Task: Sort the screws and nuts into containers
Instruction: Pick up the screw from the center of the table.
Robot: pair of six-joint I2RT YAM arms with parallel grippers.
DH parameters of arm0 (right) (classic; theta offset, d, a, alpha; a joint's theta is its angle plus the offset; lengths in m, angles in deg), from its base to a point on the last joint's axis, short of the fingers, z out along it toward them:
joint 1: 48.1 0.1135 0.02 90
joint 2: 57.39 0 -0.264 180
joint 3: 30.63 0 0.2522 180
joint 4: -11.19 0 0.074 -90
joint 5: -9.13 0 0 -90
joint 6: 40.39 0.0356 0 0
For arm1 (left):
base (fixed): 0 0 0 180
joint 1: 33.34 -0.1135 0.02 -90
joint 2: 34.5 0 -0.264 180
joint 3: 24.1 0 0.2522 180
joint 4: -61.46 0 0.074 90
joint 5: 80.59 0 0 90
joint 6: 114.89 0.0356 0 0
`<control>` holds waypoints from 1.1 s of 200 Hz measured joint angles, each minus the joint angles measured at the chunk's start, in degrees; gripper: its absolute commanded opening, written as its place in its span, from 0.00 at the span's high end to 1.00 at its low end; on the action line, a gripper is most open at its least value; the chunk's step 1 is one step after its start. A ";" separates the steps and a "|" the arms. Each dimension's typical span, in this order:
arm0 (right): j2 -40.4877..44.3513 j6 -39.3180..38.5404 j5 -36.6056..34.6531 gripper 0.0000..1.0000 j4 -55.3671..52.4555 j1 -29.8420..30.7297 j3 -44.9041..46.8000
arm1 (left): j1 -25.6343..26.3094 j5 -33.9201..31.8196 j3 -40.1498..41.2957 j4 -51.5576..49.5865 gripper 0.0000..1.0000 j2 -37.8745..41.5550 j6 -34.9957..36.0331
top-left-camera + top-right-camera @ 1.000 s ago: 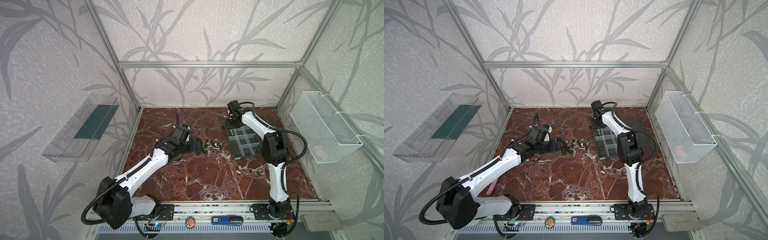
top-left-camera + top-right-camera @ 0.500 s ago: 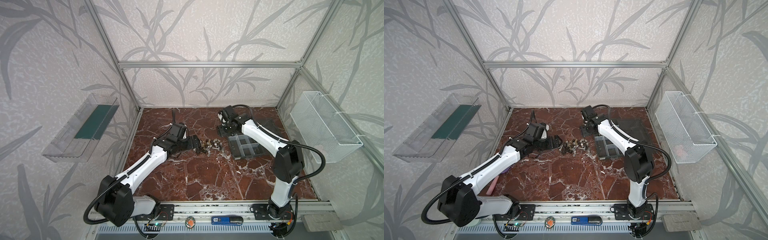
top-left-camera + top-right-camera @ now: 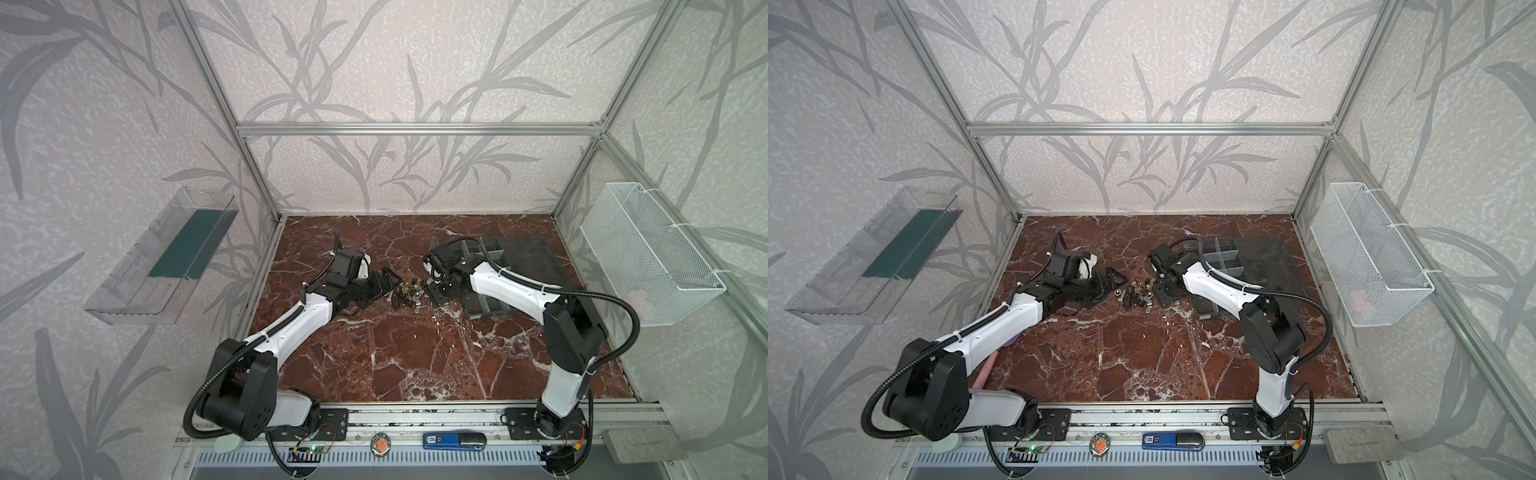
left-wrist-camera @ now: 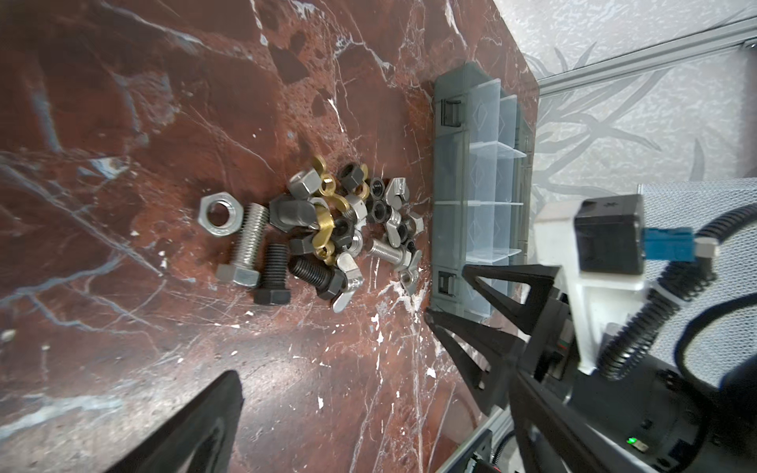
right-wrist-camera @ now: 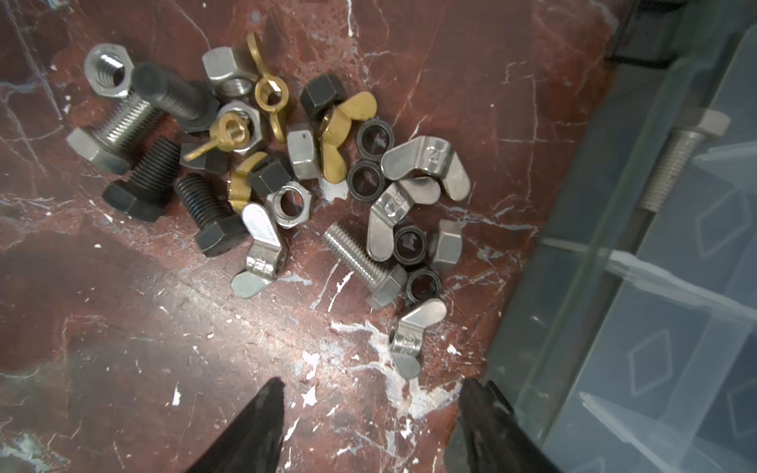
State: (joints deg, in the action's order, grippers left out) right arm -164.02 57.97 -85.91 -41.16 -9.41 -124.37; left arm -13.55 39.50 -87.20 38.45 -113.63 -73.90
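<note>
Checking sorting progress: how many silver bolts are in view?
3: large bolt at the edge of the pile, smaller bolt nearer the box, third bolt inside the box. More may lie hidden.

right gripper (image 5: pixel 372 389) | moved: off organizer box (image 4: pixel 471 172) | now: beside screws and nuts (image 5: pixel 286 176)

Bare marble table (image 5: pixel 143 368) lies between the parted tips of the right gripper (image 5: pixel 372 385) and off to one side of it, free to pass. On its other side the organizer box (image 5: pixel 573 295) wall stands just beside a fingertip, blocking. Straight ahead a silver wing nut (image 5: pixel 409 336) lies near, then the heap of screws and nuts (image 5: pixel 286 164); beyond them the left gripper (image 3: pixel 388 286), jaws wide, faces in
</note>
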 measured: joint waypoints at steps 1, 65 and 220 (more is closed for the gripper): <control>-0.20 -0.07 0.00 0.35 0.04 0.00 -0.04 | 0.00 0.07 0.00 0.13 0.01 -0.04 -0.11; -9.79 -1.90 0.46 0.40 1.05 0.04 -3.56 | -0.48 1.84 0.00 2.54 0.01 -0.44 -1.75; -12.24 -4.33 -0.85 0.67 4.11 0.15 -4.07 | -0.76 2.56 -0.44 2.21 0.01 -2.19 -2.01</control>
State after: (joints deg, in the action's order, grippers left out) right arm -176.26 53.64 -86.76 -37.05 -9.25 -128.44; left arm -14.32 42.05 -87.64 40.66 -115.82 -75.91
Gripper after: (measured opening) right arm 0.357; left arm 0.992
